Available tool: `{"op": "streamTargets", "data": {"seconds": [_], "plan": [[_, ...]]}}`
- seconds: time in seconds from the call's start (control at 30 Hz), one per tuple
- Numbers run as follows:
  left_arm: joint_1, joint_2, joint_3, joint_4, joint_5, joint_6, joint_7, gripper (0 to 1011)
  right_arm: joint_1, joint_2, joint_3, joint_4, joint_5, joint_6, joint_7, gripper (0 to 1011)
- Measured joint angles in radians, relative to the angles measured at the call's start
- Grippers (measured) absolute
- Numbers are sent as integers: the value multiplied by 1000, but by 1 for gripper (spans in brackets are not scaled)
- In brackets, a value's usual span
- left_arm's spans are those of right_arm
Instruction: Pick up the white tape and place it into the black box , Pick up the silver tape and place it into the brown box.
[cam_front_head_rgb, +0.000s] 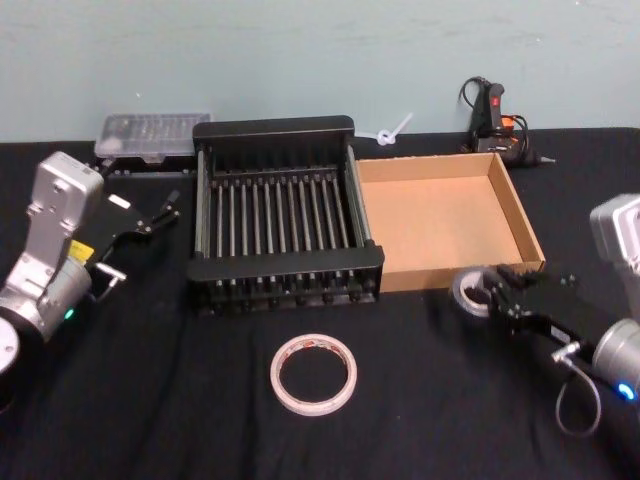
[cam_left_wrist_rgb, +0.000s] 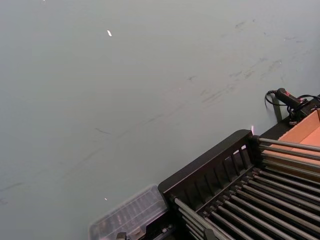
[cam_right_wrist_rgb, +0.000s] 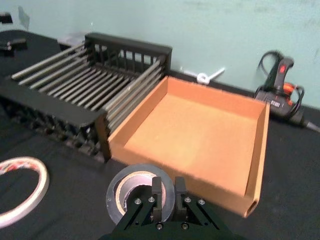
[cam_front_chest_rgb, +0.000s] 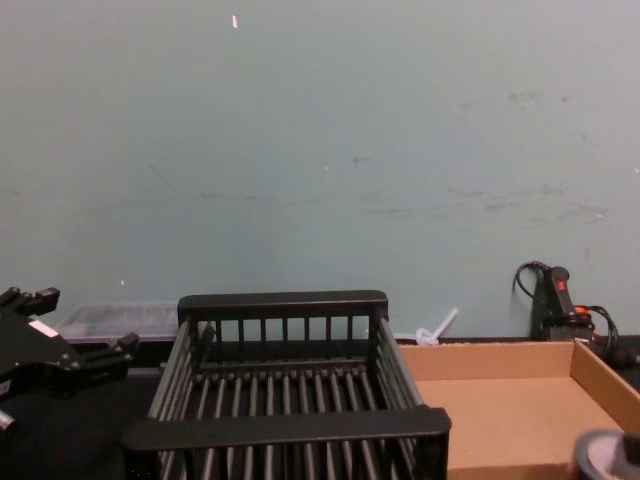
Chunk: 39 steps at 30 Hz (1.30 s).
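Note:
The silver tape (cam_front_head_rgb: 466, 291), a thick grey roll, is just in front of the brown box (cam_front_head_rgb: 526, 225), close to its front wall. My right gripper (cam_front_head_rgb: 490, 292) is shut on the roll's wall; in the right wrist view its fingers (cam_right_wrist_rgb: 156, 192) clamp the silver tape (cam_right_wrist_rgb: 131, 184). The white tape (cam_front_head_rgb: 313, 372), a wide thin ring, lies flat on the black cloth in front of the black box (cam_front_head_rgb: 285, 268). My left gripper (cam_front_head_rgb: 160, 213) hovers open to the left of the black box, holding nothing. The white tape (cam_right_wrist_rgb: 22, 187) also shows in the right wrist view.
A clear plastic case (cam_front_head_rgb: 150, 135) sits to the left of the black box's back end. A black and red glue gun (cam_front_head_rgb: 495, 118) with its cord stands behind the brown box, and a small white plastic piece (cam_front_head_rgb: 392, 133) lies near the wall.

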Motion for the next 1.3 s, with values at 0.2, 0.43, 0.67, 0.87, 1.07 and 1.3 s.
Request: {"op": "streamTargets", "data": {"seconds": [0.2,0.43,0.67,0.87,1.07,1.3], "plan": [[0,0,0,0,0,0,0,1001,65,-11,-8,40,-10,-20,8,157],[0,0,0,0,0,0,0,1001,154,-26,-21,106,-21,-39,20,157],[0,0,0,0,0,0,0,1001,246,-44,-39,186,-35,-54,31,157],[0,0,0,0,0,0,0,1001,327,-66,-59,269,-52,-67,38,157],[0,0,0,0,0,0,0,1001,403,-95,-79,358,-68,-78,42,157],[0,0,0,0,0,0,0,1001,470,-127,-96,460,-83,-83,44,157]]}}
